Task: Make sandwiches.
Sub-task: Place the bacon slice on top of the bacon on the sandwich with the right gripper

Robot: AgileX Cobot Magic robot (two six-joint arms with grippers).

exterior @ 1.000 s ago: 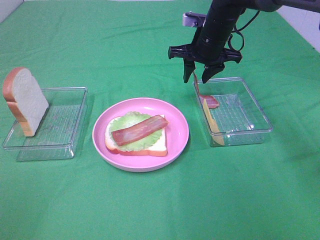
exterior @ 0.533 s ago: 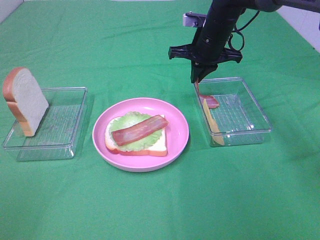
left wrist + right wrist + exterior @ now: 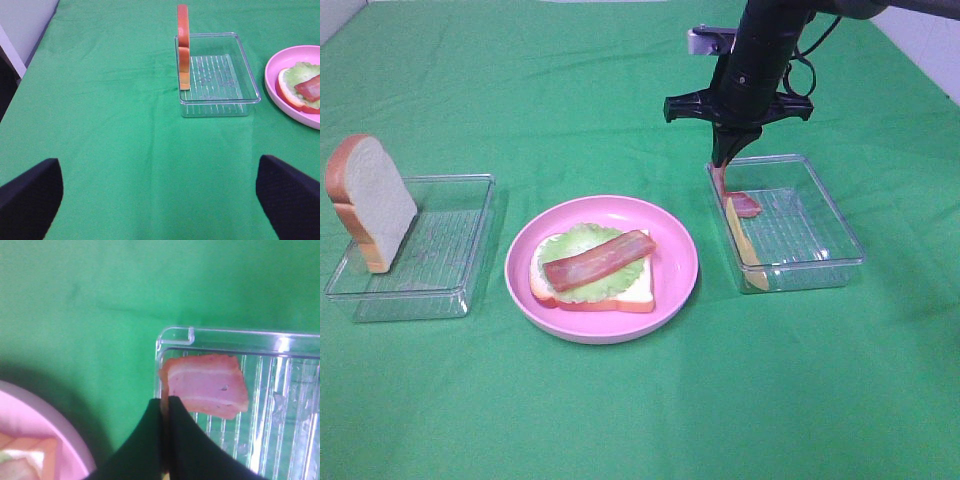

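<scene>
On the pink plate (image 3: 672,238) lies a bread slice (image 3: 632,296) with a lettuce leaf (image 3: 578,243) and a bacon strip (image 3: 598,260) on top. My right gripper (image 3: 722,160) is shut on the end of a second bacon strip (image 3: 742,204) at the far-left corner of the right tray (image 3: 820,225); in the right wrist view the gripper (image 3: 165,402) pinches the strip (image 3: 210,385). A yellow cheese square (image 3: 740,245) leans on that tray's left wall. A second bread slice (image 3: 370,205) stands in the left tray (image 3: 450,250). My left gripper (image 3: 160,200) is open and empty, well short of the bread (image 3: 183,45).
Green cloth covers the whole table. The two clear plastic trays flank the plate on either side. In the left wrist view the left tray (image 3: 220,80) and part of the plate (image 3: 272,67) lie ahead. A white wall edge shows at the far right.
My right gripper was open above the tray corner a second ago. It has shut on the end of the bacon strip and shifted slightly to the right.
</scene>
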